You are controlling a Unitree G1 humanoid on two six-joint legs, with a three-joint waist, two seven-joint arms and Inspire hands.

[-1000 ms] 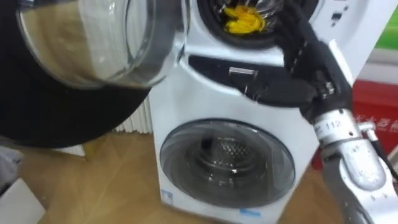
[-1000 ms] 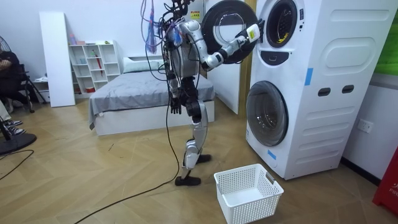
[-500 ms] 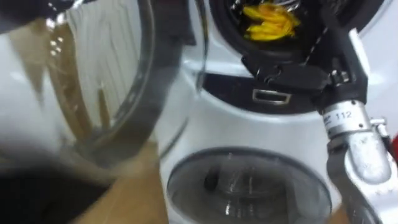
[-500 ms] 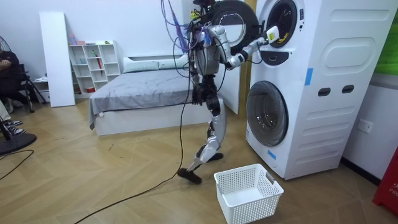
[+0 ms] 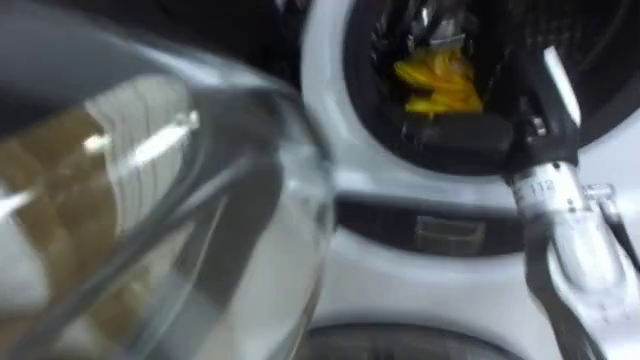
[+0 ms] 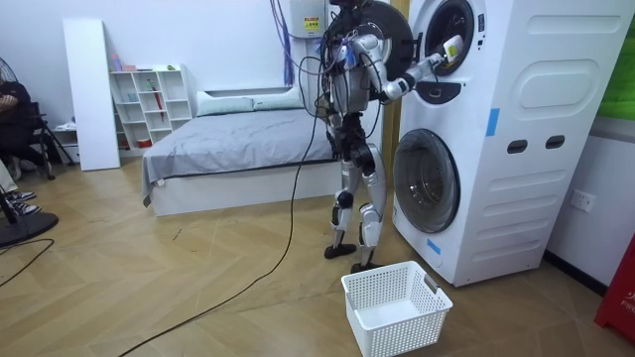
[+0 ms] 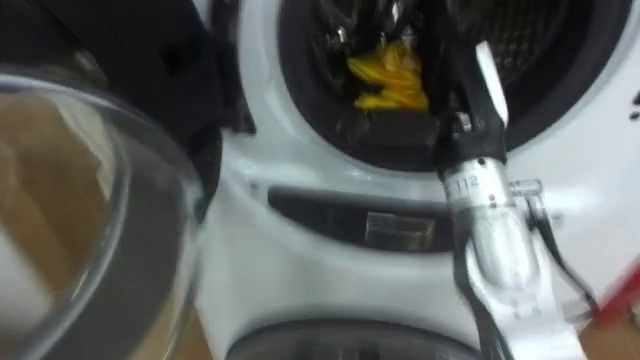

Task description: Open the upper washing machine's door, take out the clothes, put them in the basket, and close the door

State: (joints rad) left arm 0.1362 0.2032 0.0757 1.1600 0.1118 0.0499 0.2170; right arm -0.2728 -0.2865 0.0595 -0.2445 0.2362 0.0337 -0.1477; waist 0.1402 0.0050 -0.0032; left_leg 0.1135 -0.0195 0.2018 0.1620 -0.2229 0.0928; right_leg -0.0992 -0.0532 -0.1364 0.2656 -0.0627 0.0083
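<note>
**Right hand at the mouth of the upper drum, yellow cloth still inside**

We see the robot standing close against a white stack of two washing machines [image 6: 516, 129], its feet just beside a white basket [image 6: 397, 307] on the wooden floor. Its right arm is raised and reaches into the upper drum [image 5: 600, 40]. The right hand [image 5: 480, 135] lies dark on the lower lip of the opening, directly under a bunched yellow cloth [image 5: 435, 80]. We cannot tell whether the fingers are spread or curled, nor whether they touch the cloth. The cloth sits inside the drum, near the front edge. The drum's round door [image 5: 150, 200] hangs open to the robot's left, its bulging glass very near the head camera. The lower door [image 6: 427, 178] is closed.
</note>
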